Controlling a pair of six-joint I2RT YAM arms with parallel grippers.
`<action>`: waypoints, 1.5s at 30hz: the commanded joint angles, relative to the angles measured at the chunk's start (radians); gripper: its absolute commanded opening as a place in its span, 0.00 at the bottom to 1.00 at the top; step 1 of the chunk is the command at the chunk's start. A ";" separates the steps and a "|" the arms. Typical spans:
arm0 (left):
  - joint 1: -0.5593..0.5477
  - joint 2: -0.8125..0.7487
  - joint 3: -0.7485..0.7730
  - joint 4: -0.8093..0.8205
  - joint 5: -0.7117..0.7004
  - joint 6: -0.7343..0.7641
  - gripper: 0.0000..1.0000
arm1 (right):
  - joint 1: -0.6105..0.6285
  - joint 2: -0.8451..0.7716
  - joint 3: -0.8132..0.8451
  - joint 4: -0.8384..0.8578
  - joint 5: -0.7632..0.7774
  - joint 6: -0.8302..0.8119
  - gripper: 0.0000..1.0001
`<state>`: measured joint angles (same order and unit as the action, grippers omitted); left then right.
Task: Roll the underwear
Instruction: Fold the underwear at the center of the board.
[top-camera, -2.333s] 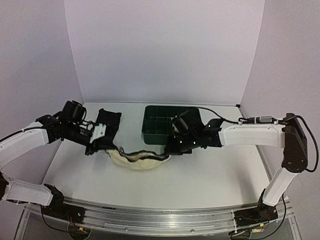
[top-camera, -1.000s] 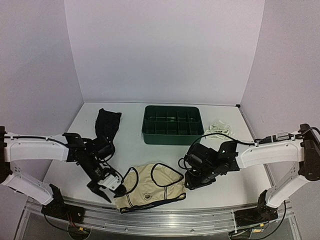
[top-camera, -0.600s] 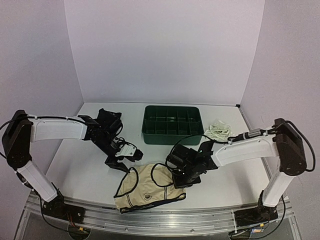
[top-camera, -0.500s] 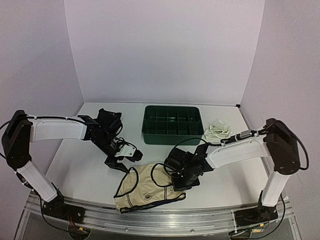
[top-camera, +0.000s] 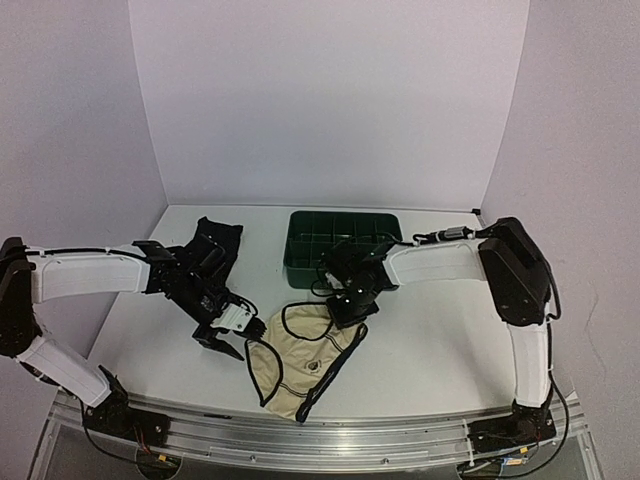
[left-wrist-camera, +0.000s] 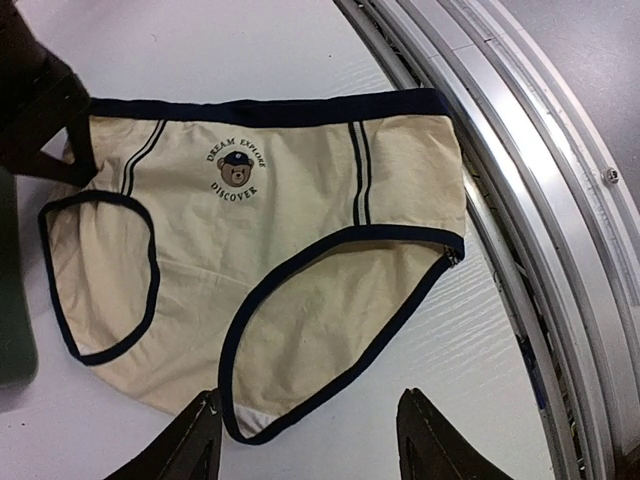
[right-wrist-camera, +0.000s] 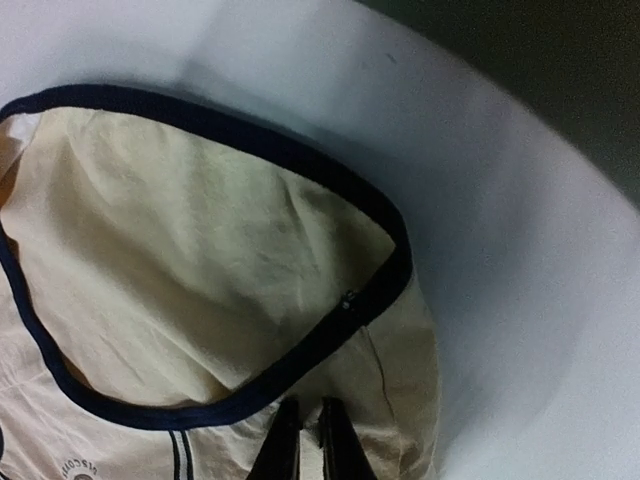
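Note:
The cream underwear with black trim lies flat near the table's front, bear print up. My right gripper is at its far edge, just in front of the tray. In the right wrist view the fingers are shut on a pinch of the cream cloth below the trimmed leg opening. My left gripper hovers open at the garment's left side. In the left wrist view its fingers straddle the crotch hem without holding it. The black underwear lies at the back left, untouched.
A green divided tray stands at the back centre, directly behind my right gripper, with the right forearm reaching across its front. The metal rail along the table's front edge runs close to the cream garment.
My right gripper has shut on the cream underwear and pulled that side back toward the tray, turning the garment. My left gripper has moved forward to the garment's left side, still open.

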<state>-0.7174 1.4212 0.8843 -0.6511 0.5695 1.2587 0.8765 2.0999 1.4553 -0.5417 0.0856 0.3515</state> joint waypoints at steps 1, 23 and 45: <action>-0.002 -0.031 -0.008 -0.029 0.030 0.015 0.59 | 0.022 0.031 0.188 -0.120 -0.007 -0.243 0.10; 0.082 0.215 -0.021 0.101 -0.017 0.378 0.60 | 0.621 -0.202 -0.233 0.324 0.035 -0.669 0.43; 0.084 0.372 0.095 0.066 -0.052 0.407 0.47 | 0.624 -0.196 -0.337 0.322 0.207 -0.637 0.32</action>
<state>-0.6384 1.7613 0.9266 -0.5729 0.5468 1.6754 1.5014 1.9011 1.1205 -0.1952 0.2523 -0.2717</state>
